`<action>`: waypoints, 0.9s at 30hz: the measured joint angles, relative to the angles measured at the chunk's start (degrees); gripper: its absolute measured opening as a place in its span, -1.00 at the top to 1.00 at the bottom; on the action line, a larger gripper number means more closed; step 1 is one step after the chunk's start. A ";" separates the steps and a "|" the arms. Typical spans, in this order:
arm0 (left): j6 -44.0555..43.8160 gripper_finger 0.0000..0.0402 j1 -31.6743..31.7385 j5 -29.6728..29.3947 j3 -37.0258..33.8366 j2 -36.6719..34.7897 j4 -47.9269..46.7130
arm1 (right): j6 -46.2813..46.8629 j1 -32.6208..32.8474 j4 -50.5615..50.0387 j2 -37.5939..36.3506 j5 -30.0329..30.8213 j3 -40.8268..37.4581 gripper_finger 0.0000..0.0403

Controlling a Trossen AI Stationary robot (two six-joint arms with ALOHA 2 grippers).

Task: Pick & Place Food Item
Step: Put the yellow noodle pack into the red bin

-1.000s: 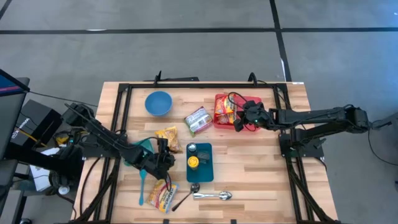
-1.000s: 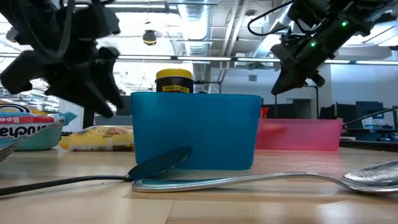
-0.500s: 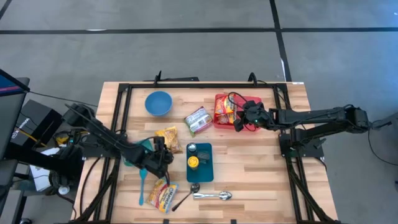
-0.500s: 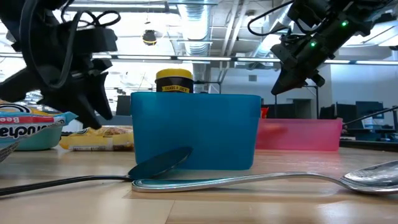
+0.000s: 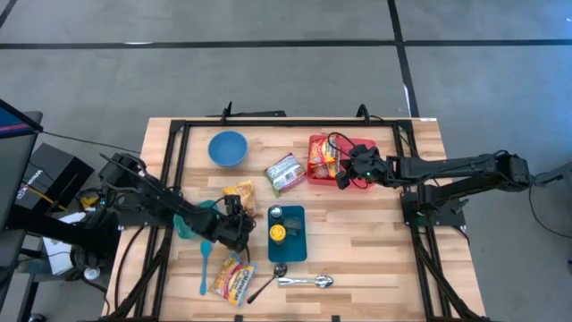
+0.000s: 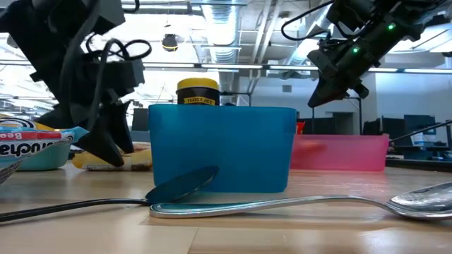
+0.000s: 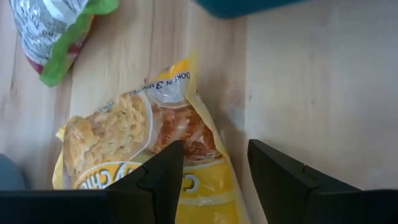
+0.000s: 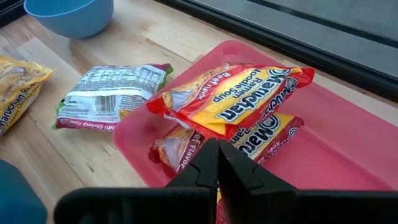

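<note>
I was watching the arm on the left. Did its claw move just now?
Yes. In the high view the left gripper has slid away from the table's front edge, alongside the teal bin, toward the yellow noodle packet.

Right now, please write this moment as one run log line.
left gripper: open over yellow noodle packet | right gripper: shut above red tray

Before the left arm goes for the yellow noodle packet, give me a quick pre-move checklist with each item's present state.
1. Left gripper open: ok.
2. Open fingers over the yellow noodle packet: ok.
3. Packet lies apart from the green-edged packet: ok.
4. Packet already gripped: not ok, nothing is held.
5. Red tray has bare floor for another packet: ok.
6. Right gripper shut, hovering above the tray and possibly in the way: cannot tell.
</note>
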 joint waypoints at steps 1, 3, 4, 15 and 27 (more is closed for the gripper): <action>-0.04 0.15 0.21 -0.02 -0.01 0.17 -0.06 | 0.00 0.00 -0.01 0.00 0.00 0.00 1.00; -0.15 0.17 0.52 -0.06 -0.01 0.65 0.12 | 0.00 0.00 -0.01 0.00 0.00 0.00 1.00; -0.15 0.19 0.61 -0.08 -0.01 0.90 0.08 | 0.00 0.00 0.00 0.00 0.00 0.00 1.00; -0.20 0.42 0.61 -0.35 0.01 1.68 1.93 | 0.00 0.00 -0.02 0.00 0.00 0.00 1.00; -0.39 0.73 0.61 -0.26 -0.01 1.68 2.81 | 0.00 0.07 -0.02 0.00 0.00 0.00 1.00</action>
